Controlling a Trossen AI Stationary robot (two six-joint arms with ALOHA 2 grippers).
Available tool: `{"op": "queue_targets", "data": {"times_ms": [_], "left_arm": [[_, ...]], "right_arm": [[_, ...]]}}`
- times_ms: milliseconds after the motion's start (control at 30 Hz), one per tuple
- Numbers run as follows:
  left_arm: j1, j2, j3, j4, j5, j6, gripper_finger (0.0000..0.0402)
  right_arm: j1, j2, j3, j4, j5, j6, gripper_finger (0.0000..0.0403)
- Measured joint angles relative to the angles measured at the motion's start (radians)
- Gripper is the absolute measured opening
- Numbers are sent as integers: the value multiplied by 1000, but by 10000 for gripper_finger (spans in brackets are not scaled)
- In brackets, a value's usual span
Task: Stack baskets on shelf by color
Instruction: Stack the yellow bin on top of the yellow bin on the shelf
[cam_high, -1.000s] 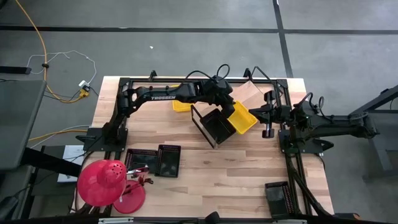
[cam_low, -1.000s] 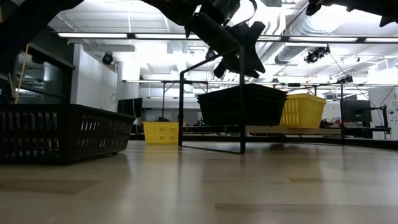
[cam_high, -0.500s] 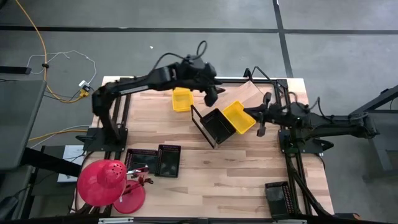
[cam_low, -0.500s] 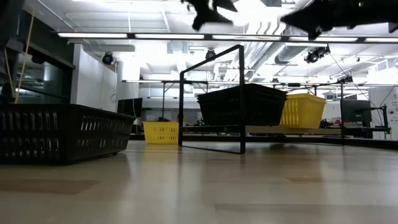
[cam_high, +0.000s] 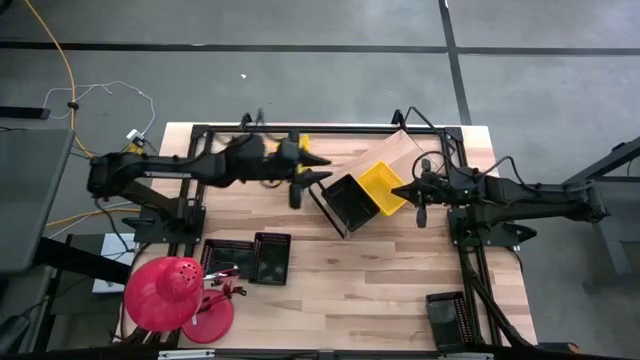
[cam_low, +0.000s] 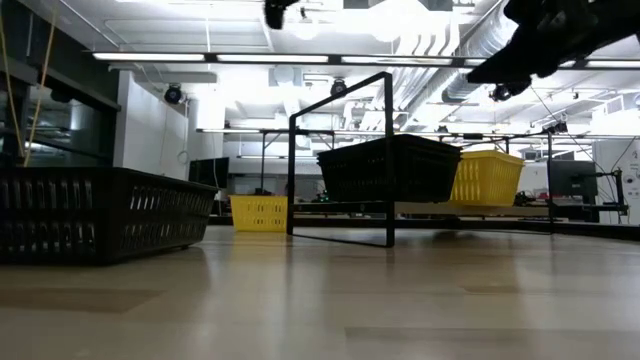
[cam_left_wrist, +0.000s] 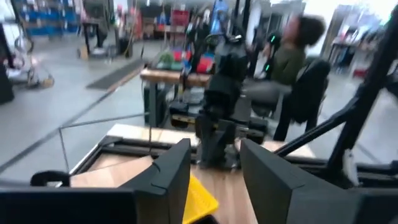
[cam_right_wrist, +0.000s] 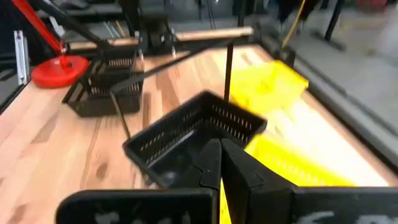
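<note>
The slanted wooden shelf (cam_high: 402, 150) stands at the table's far right. A black basket (cam_high: 350, 200) and a yellow basket (cam_high: 382, 185) rest side by side on it, bottoms on the board. Another yellow basket (cam_low: 258, 212) sits on the table left of the shelf, mostly hidden under my left arm in the high view. Two black baskets (cam_high: 248, 258) lie near the front left. My left gripper (cam_left_wrist: 214, 149) hovers open and high, left of the shelf (cam_high: 312, 172), holding nothing. My right gripper (cam_right_wrist: 219, 146) is shut and hangs just right of the shelf (cam_high: 420, 200).
A red dome-shaped object (cam_high: 165, 293) stands at the near left corner. Black frame rails (cam_high: 300, 128) run along the table's far edge and sides. A seated person (cam_left_wrist: 292, 56) shows beyond the table. Bare wood (cam_high: 380, 280) lies in front of the shelf.
My left gripper has drawn back from the black basket on the shelf, rising and going toward the table's left edge. The black basket stays where it was on the shelf. My right gripper has come down and tipped to pointing somewhat downward, toward the shelf.
</note>
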Motion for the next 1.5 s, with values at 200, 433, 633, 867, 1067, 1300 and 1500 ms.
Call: {"op": "queue_targets", "data": {"times_ms": [200, 433, 633, 867, 1067, 1300, 1500], "left_arm": [[-30, -90, -215, 174, -81, -16, 107], [-29, -96, -323, 226, -147, -8, 70], [-10, -96, -428, 395, -209, 12, 6], [32, -96, -522, 509, -177, -24, 2], [28, -95, -551, 499, -137, -1, 1], [0, -95, -566, 484, -147, 34, 0], [11, -95, -566, 479, -171, 44, 0]], "right_arm": [[0, 3, 106, -267, -7, 101, 0], [2, 42, 122, -482, -171, 231, 0], [49, 145, 121, -558, -145, 301, 0], [85, 300, 120, -561, -55, 315, 0], [85, 359, 120, -553, 14, 373, 0], [84, 362, 120, -478, 42, 372, 0], [84, 362, 120, -412, 65, 372, 0]]}}
